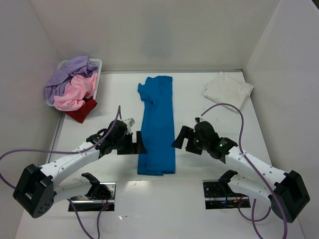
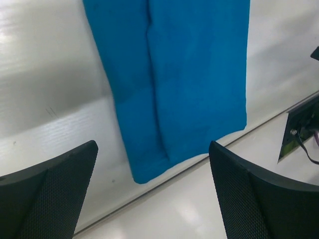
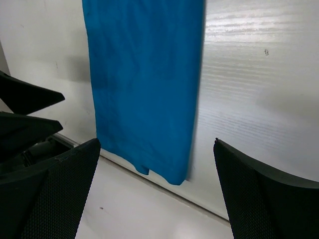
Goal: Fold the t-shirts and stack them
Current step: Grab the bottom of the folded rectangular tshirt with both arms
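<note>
- The blue t-shirt (image 1: pixel 157 129) lies flat in the middle of the worktop (image 1: pixel 199 219). It is folded into a long narrow strip, with its collar end far from the arm bases and its hem end near them.
- The left pincer (image 1: pixel 138 145) sits just beside the blue t-shirt's left edge, towards the hem end. Its jaws are spread wide and hold nothing. From above we cannot tell whether a fingertip touches the cloth.
- In the left wrist view the two black fingers (image 2: pixel 55 194) frame the hem corner of the blue t-shirt, where one folded layer overlaps another.
- The right pincer (image 1: pixel 179 139) sits just beside the blue t-shirt's right edge, roughly level with the left one. Its jaws are also spread wide and hold nothing.
- A white t-shirt (image 1: pixel 228 89) lies folded into a flat, roughly square packet, well apart from the blue t-shirt, off its far right.
- The right arm's purple cable (image 1: pixel 234 110) arches up between the blue t-shirt and the white one.
- A white plastic basket (image 1: pixel 98 63) stands off the blue t-shirt's far left, against the side wall.
- A lavender t-shirt (image 1: pixel 70 74) is heaped in the basket, with a pink t-shirt (image 1: pixel 75 93) over its nearer side.
- A dark red t-shirt (image 1: pixel 82 110) spills under the pink one on the side facing the blue t-shirt, well apart from it.
</note>
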You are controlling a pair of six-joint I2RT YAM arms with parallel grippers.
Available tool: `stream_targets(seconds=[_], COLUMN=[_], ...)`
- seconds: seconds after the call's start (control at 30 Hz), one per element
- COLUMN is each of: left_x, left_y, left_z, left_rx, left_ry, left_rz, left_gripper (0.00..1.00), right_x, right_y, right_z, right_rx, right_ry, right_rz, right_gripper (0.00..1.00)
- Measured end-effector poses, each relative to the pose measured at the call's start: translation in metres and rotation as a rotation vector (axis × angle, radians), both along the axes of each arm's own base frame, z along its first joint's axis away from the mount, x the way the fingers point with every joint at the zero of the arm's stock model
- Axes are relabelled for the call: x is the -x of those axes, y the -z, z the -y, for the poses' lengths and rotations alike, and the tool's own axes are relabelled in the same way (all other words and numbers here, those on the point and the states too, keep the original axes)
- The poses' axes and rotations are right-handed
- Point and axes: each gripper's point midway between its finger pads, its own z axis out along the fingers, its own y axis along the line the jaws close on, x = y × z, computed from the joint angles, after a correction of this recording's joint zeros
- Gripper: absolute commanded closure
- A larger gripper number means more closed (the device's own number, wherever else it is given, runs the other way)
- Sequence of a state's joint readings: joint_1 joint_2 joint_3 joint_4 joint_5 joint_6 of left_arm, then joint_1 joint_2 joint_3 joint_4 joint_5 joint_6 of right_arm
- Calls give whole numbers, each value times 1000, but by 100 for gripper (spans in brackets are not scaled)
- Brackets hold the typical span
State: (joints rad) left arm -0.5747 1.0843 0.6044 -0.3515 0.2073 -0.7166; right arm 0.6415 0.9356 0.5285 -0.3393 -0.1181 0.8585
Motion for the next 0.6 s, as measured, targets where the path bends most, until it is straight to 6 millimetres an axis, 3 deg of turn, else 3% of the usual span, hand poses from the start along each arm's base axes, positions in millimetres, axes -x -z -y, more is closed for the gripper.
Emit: stream_targets(seconds=[0.2, 0.4, 0.6], left_x=[15, 40, 55], left_y=[7, 37, 40], left_z=[10, 19, 24], left_rx=[9, -60, -73], left_ry=[46, 119, 129], left_rz=[-57, -178, -231], left_gripper=[0, 0, 0], right_x=[19, 48, 53], right_y=[29, 68, 70], right_z=[-13, -29, -38], right_rx=[58, 190, 198], right_ry=[-68, -156, -149], right_rz=[-91, -205, -230], right_gripper=[4, 5, 12])
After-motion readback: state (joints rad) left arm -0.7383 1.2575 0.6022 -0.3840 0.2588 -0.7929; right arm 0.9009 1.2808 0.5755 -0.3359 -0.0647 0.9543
